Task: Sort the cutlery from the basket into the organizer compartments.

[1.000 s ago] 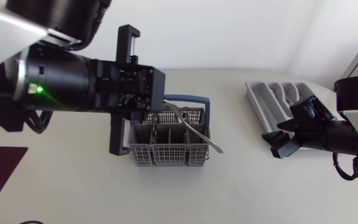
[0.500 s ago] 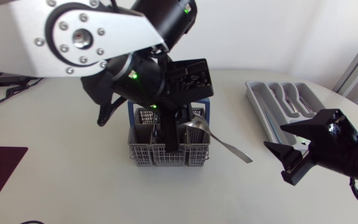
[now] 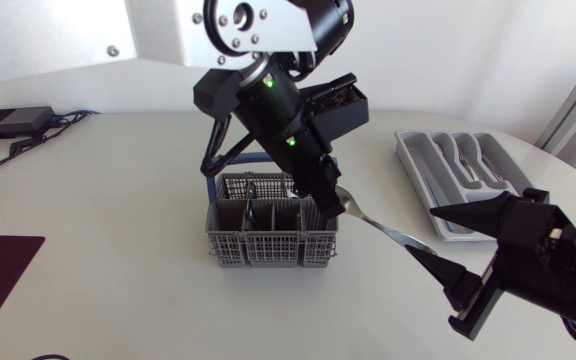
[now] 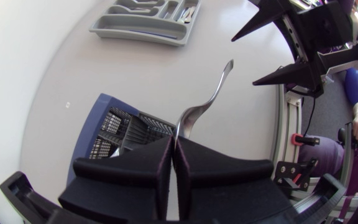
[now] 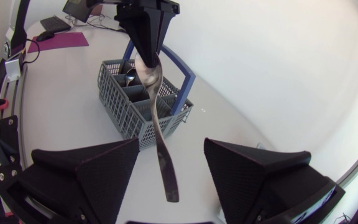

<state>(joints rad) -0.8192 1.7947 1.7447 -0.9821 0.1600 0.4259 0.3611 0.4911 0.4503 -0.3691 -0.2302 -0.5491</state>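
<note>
Our left gripper (image 3: 330,197) clamps the spoon (image 3: 386,233) over the basket (image 3: 226,243) edge, handle slanting away from it. The right wrist view shows its tip between the parted fingers of our right gripper (image 5: 169,152).

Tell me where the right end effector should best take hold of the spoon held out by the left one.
Probably the free handle end of the spoon, coming along its length from the tip. The left end effector pinches the bowl end, and the handle points into the open right end effector.
</note>
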